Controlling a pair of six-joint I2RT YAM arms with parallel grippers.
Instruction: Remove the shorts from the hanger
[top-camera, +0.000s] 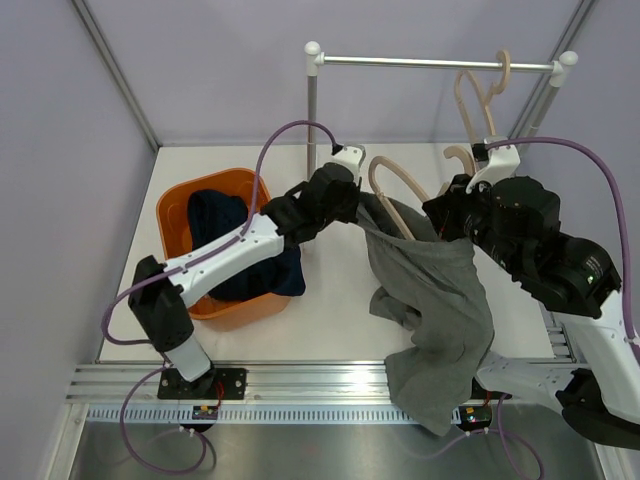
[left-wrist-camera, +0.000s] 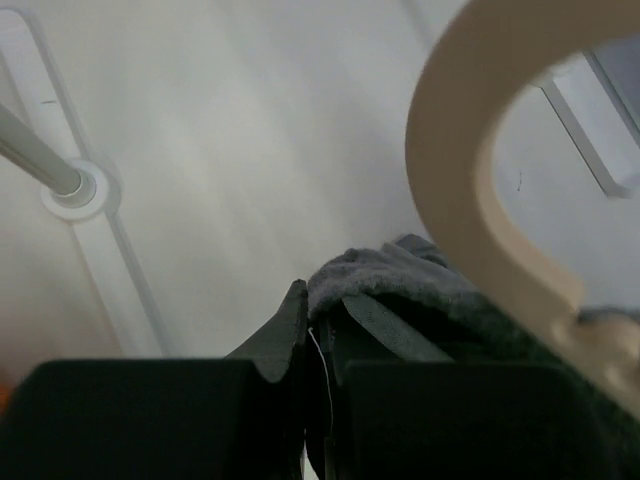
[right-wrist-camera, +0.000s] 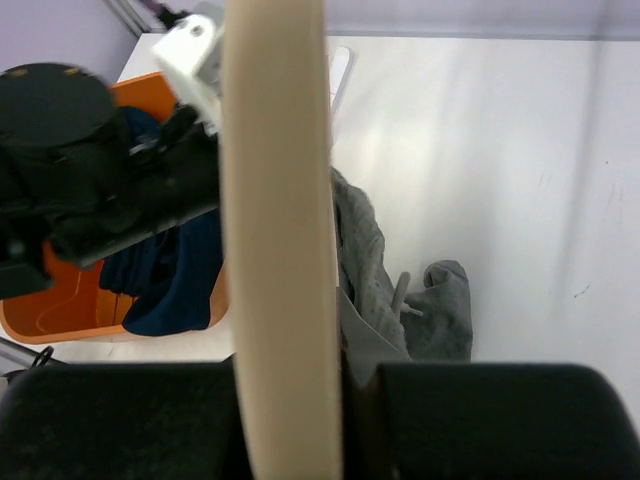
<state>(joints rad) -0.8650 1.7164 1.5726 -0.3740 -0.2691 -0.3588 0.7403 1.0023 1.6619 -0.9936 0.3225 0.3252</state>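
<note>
The mid-grey shorts (top-camera: 440, 320) hang between my grippers and trail down to the table's front edge. My left gripper (top-camera: 352, 200) is shut on their waistband; in the left wrist view the grey cloth (left-wrist-camera: 400, 285) sits pinched at my gripper (left-wrist-camera: 318, 325). The beige hanger (top-camera: 392, 205) runs through the waistband. My right gripper (top-camera: 455, 215) is shut on the hanger, whose beige bar (right-wrist-camera: 280, 250) fills the right wrist view with the grey shorts (right-wrist-camera: 400, 290) behind it. The dark navy shorts (top-camera: 235, 245) lie in the orange tub (top-camera: 175, 215).
A white clothes rail (top-camera: 440, 62) stands at the back with another beige hanger (top-camera: 480, 95) hooked on it. Its left post (top-camera: 311, 110) rises just behind my left arm. The rail's foot (left-wrist-camera: 75, 190) shows in the left wrist view.
</note>
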